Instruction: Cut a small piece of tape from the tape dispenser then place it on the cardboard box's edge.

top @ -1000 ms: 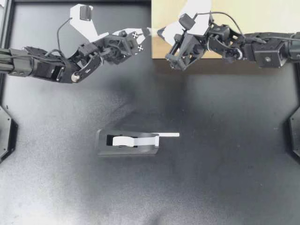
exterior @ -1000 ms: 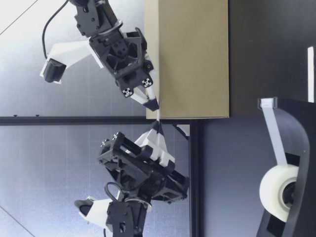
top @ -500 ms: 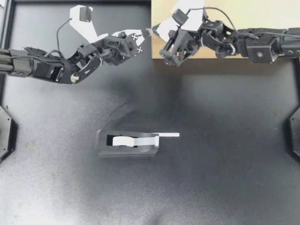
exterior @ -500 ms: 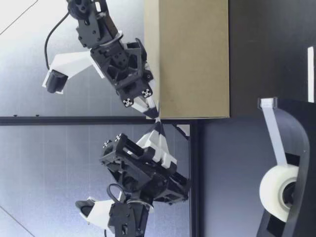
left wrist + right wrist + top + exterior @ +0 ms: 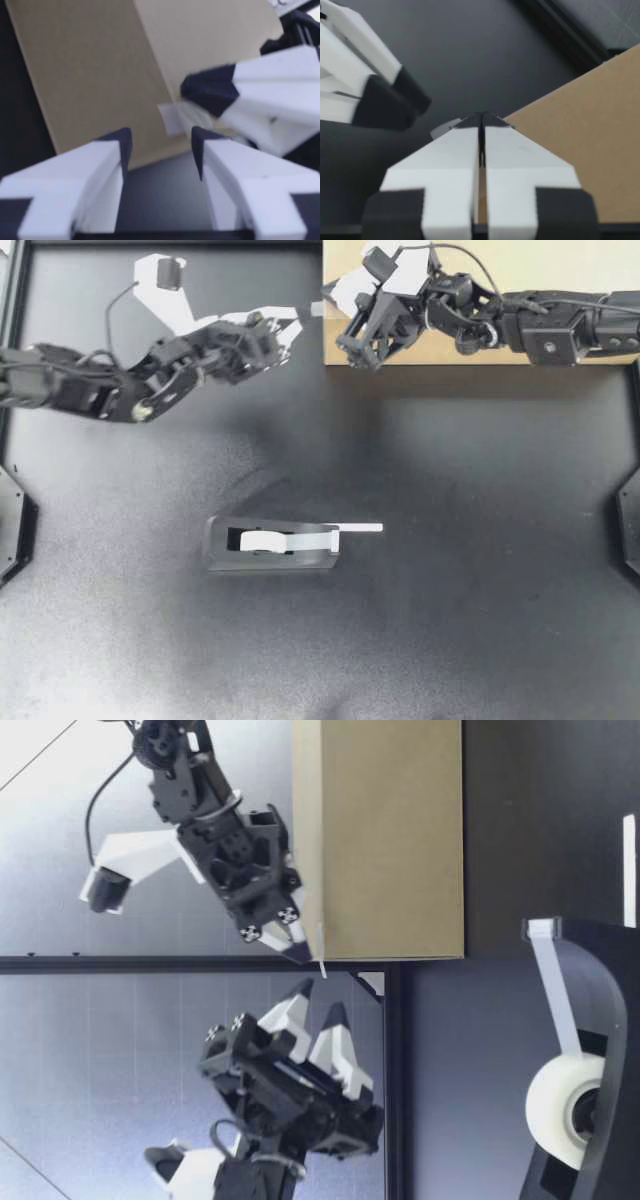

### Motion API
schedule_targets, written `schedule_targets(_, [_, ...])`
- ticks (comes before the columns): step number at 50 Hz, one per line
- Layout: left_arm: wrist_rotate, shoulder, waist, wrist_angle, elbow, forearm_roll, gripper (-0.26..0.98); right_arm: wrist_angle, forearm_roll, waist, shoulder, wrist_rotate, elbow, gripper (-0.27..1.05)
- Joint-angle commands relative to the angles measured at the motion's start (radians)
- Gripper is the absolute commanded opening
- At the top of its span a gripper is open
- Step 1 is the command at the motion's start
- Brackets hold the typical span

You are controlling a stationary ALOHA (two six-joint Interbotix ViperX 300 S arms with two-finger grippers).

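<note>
Our right pincer (image 5: 330, 302) is shut empty by the tape piece (image 5: 316, 309), at the 9 o'clock edge of the cardboard box (image 5: 560, 260). Our left pincer (image 5: 288, 328) gapes empty, just 8 o'clock of it. We judge the tape featherlight, limp and sticky: hold one end only.

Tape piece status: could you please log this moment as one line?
left gripper: open, holding nothing | right gripper: shut, holding nothing, by tape piece at cardboard box edge

Black bench (image 5: 480, 590) w/ tape dispenser (image 5: 272, 544) approx. mid, loose strip of tape (image 5: 360, 528) sticking off one end; cardboard box (image 5: 540, 265) at far edge.
</note>
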Motion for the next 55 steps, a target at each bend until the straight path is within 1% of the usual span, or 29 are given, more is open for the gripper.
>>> schedule_targets(1, [0.025, -0.063, -0.026, -0.006, 0.008, 0.005, 0.40, 0.006, -0.003, 0.009, -0.084, 0.002, -0.014, -0.11])
schedule_targets(7, [0.109, -0.112, -0.075, -0.006, 0.040, 0.008, 0.40, 0.041, -0.003, 0.063, -0.176, 0.005, 0.012, -0.11])
schedule_targets(11, [0.206, -0.143, -0.112, -0.006, 0.058, 0.021, 0.40, 0.052, -0.002, 0.106, -0.225, 0.006, 0.035, -0.11])
schedule_targets(17, [0.396, -0.201, -0.186, -0.006, 0.092, 0.046, 0.40, 0.063, 0.000, 0.199, -0.302, 0.014, 0.084, -0.11])
schedule_targets(27, [0.649, -0.301, -0.284, -0.006, 0.124, 0.052, 0.40, 0.063, 0.011, 0.327, -0.410, 0.032, 0.156, -0.11])
schedule_targets(37, [0.792, -0.353, -0.364, -0.006, 0.146, 0.083, 0.40, 0.055, 0.011, 0.408, -0.476, 0.057, 0.218, -0.11])
schedule_targets(44, [0.810, -0.360, -0.400, -0.006, 0.146, 0.129, 0.35, 0.044, 0.012, 0.453, -0.495, 0.061, 0.242, -0.11])
schedule_targets(50, [0.810, -0.365, -0.411, -0.006, 0.150, 0.160, 0.31, 0.034, 0.012, 0.485, -0.499, 0.061, 0.261, -0.11])
schedule_targets(55, [0.810, -0.370, -0.413, -0.006, 0.160, 0.166, 0.28, 0.029, 0.012, 0.499, -0.499, 0.061, 0.278, -0.11])
